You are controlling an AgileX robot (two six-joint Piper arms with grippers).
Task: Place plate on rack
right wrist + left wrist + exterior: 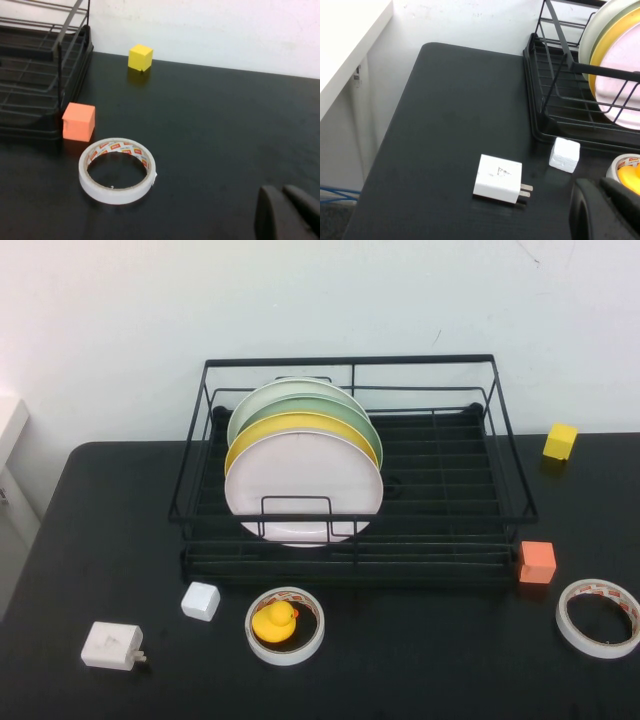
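The pale pink plate (305,480) stands upright in the front slot at the left of the black wire rack (420,565), in front of a yellow plate (300,425) and two pale green plates (300,400). It also shows in the left wrist view (620,90) behind the rack's bars (545,115). Neither arm shows in the high view. My left gripper (600,185) is shut and empty, well above the table's front left, near a white cube. My right gripper (282,190) is shut and empty over the table's front right, away from the rack (35,100).
In front of the rack lie a white cube (200,601), a white charger (110,646) and a tape roll (285,625) with a yellow duck (273,621) inside. At the right are an orange cube (537,562), another tape roll (598,617) and a yellow cube (560,441).
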